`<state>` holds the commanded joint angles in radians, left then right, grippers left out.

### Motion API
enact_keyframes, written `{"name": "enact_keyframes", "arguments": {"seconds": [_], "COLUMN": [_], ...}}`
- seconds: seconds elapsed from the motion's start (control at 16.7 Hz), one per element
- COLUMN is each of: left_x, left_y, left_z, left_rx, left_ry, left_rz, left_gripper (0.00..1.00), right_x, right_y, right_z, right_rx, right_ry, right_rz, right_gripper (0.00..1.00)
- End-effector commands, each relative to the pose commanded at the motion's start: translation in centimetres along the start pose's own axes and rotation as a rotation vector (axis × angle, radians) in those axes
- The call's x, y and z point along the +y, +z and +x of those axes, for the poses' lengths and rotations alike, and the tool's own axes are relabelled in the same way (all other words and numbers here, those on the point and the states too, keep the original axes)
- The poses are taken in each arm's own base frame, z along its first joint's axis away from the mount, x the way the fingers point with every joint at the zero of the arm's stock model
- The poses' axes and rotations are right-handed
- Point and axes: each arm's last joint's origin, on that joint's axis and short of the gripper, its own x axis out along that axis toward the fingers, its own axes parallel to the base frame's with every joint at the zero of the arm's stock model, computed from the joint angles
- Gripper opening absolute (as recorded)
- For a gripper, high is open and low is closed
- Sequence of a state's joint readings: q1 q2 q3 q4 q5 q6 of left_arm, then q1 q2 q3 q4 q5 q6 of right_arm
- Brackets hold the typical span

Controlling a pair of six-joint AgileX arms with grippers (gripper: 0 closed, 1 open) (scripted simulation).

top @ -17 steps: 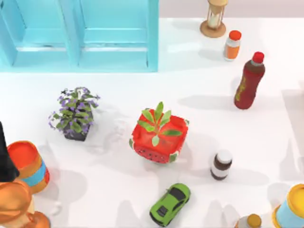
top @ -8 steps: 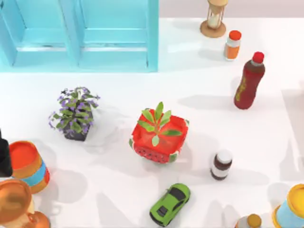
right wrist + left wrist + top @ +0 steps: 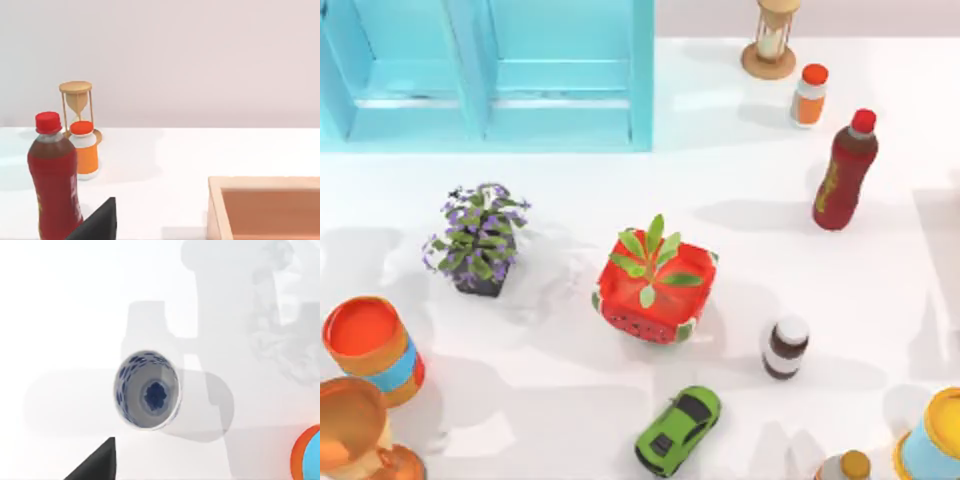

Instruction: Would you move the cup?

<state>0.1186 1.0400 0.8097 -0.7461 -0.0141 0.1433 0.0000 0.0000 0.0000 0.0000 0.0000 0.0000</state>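
Observation:
A white cup (image 3: 148,389) with a blue pattern stands on the white table in the left wrist view, and I look down into its mouth. Nothing touches it. A dark part of my left gripper (image 3: 95,466) juts into that view, off to one side of the cup and clear of it. An orange rim with a blue band (image 3: 308,455) sits at the edge of the same view. In the right wrist view a dark part of my right gripper (image 3: 96,224) hangs above the table near a red bottle (image 3: 55,175).
Top view: an orange tub with a blue band (image 3: 372,345) and a copper vessel (image 3: 350,430) at front left, purple plant (image 3: 478,238), red pot with a green plant (image 3: 655,285), green toy car (image 3: 678,430), small brown bottle (image 3: 786,346), red bottle (image 3: 844,170), blue cabinet (image 3: 485,70). A wooden box (image 3: 265,207) shows in the right wrist view.
The dark shape of my left arm at the top view's left edge has drawn back out of the picture. The orange tub there now shows whole.

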Motion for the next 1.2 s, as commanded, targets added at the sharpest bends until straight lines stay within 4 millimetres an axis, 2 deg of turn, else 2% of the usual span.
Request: {"name": "enact_keyframes", "arguments": {"seconds": [0.3, 0.54, 0.84, 1.2], "left_x": [1.8, 3.0, 3.9, 4.0], "left_y": [4.9, 7.4, 8.7, 8.9], "left_z": [2.6, 5.1, 7.3, 7.6], "left_rx": [0.283, 0.454, 0.573, 0.587], "left_ry": [-0.032, -0.063, -0.092, -0.097], "left_rz": [0.002, 0.003, 0.001, 0.001], "left_gripper": [1.00, 1.00, 1.00, 1.00], "right_x": [0.0, 0.0, 0.0, 0.0], "right_y": [0.0, 0.0, 0.0, 0.0], "right_z": [0.0, 0.0, 0.0, 0.0], "right_rx": [0.000, 0.000, 0.000, 0.000], "right_ry": [0.000, 0.000, 0.000, 0.000], "right_rz": [0.000, 0.000, 0.000, 0.000], "right_gripper": [1.00, 1.00, 1.00, 1.00]}}
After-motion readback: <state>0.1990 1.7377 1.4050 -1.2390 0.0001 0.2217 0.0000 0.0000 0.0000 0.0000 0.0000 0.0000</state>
